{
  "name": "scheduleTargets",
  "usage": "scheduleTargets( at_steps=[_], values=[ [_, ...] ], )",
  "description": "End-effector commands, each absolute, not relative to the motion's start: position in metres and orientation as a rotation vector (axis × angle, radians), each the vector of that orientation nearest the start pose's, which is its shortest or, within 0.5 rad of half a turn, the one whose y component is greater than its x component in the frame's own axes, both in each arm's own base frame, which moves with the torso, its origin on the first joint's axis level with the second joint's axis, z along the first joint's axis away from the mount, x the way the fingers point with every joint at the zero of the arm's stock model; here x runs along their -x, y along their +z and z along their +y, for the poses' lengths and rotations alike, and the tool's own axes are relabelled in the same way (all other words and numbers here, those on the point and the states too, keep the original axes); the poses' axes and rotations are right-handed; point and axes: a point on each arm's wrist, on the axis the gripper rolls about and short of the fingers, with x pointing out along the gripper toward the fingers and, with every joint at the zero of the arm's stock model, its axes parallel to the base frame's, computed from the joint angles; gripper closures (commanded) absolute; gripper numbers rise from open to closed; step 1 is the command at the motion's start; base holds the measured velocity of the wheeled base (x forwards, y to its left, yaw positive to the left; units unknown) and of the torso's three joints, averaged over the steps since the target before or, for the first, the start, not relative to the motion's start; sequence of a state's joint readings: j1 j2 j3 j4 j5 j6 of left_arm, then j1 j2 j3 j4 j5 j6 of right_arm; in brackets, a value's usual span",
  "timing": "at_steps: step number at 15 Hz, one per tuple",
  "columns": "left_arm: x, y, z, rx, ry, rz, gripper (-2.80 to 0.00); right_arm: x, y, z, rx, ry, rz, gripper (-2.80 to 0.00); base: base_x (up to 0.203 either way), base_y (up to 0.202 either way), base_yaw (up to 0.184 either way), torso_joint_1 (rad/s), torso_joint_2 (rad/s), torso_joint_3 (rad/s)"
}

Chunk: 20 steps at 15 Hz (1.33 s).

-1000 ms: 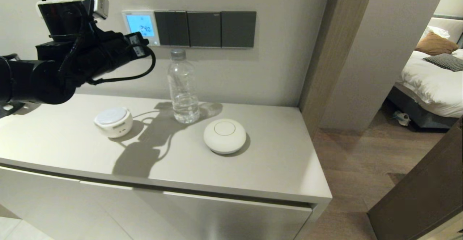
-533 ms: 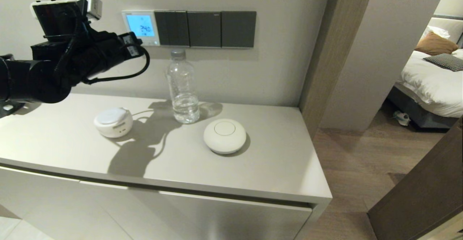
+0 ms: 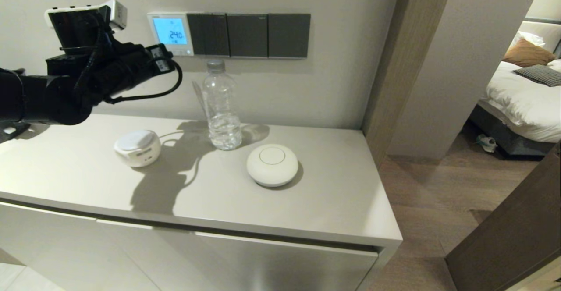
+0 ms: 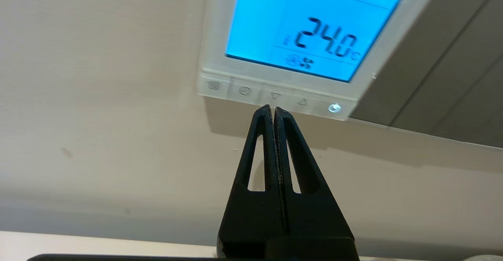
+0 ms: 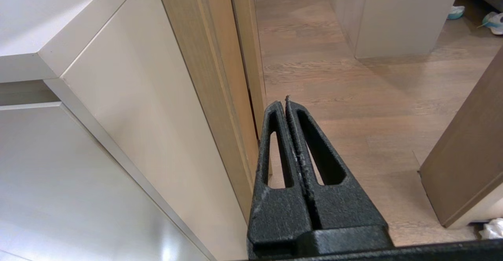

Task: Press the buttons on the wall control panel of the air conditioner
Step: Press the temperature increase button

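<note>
Right hand (image 5: 286, 100) hangs low beside the cabinet, fingers pressed together, holding nothing. On the table (image 3: 333, 203) stand a white puck (image 3: 272, 165) and a water bottle (image 3: 221, 105). Left hand (image 4: 272, 108), fingers closed and empty, points just below the buttons (image 4: 276, 96) of the wall-mounted control panel (image 3: 171, 33), screen lit blue.

The left gripper (image 3: 163, 58) is held up at the wall, just below and left of the control panel (image 3: 171, 33), whose light blue screen is lit with digits. Dark switch plates (image 3: 248, 35) are mounted beside it. A water bottle (image 3: 221, 105) is placed near the cabinet top's (image 3: 333, 203) back edge.
</note>
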State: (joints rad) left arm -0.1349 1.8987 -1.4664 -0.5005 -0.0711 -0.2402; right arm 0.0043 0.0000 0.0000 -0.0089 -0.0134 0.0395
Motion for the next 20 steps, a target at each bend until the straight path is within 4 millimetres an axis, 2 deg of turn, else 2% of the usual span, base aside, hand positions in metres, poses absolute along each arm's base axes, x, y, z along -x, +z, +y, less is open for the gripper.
scheduleTargets(
  at_steps=[1,20],
  values=[
    [-0.387,0.288,-0.05,0.243,-0.204,-0.051,0.0,0.023,0.076,0.0,-0.04,-0.009,-0.006,0.0,0.0,0.0,0.0,0.0,0.0,0.0],
    [-0.406,0.278,-0.049,0.244,-0.194,-0.04,0.0,0.023,0.076,0.0,-0.04,-0.009,-0.006,0.0,0.0,0.0,0.0,0.0,0.0,0.0]
  ],
)
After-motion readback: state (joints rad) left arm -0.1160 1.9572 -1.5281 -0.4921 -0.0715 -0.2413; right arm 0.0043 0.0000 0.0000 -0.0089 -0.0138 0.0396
